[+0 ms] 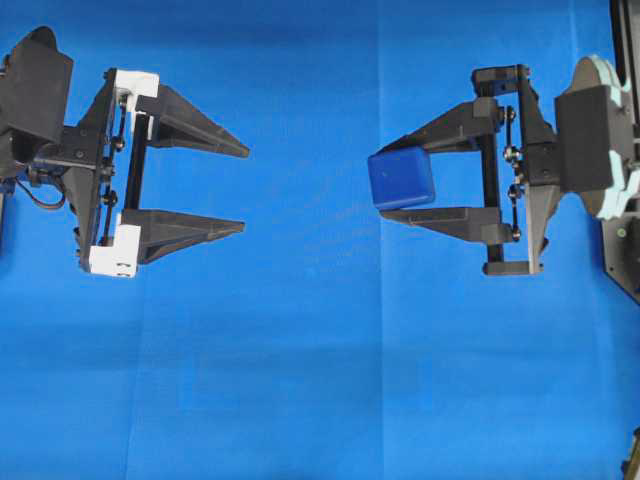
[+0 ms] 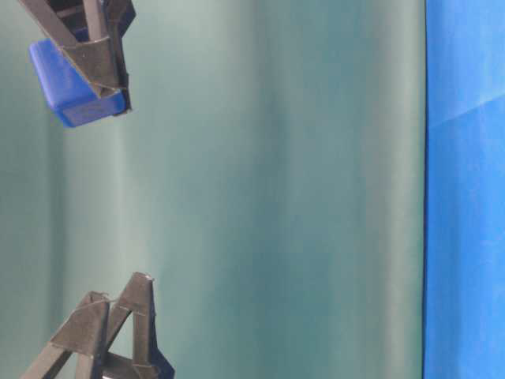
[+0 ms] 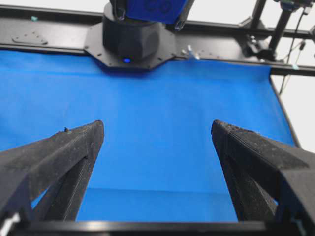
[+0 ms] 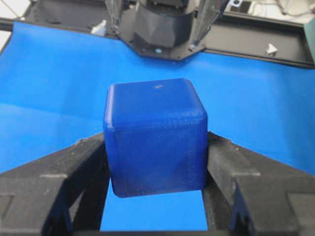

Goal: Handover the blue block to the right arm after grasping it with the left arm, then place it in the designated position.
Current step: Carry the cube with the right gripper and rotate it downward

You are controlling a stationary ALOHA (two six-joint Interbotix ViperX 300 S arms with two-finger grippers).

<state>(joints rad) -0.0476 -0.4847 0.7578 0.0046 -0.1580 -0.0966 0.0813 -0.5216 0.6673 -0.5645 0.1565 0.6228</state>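
Observation:
The blue block [image 1: 402, 178], a dark blue cube with rounded edges, is held above the cloth. My right gripper [image 1: 392, 181], the one with mint-green parts, is shut on it near the fingertips. In the right wrist view the block [image 4: 155, 142] fills the gap, and both black fingers [image 4: 83, 169] press its sides. The table-level view shows the block [image 2: 67, 91] at upper left in the right gripper [image 2: 99, 75]. My left gripper [image 1: 245, 189], with white brackets, is open and empty, facing the block across a gap. Only cloth lies between its spread fingers [image 3: 78, 152].
Blue cloth [image 1: 320, 380] covers the table. A black frame rail [image 3: 49, 42] and the right arm's base [image 3: 130, 42] stand at the far edge in the left wrist view. The left arm's base [image 4: 165, 24] faces the right wrist camera.

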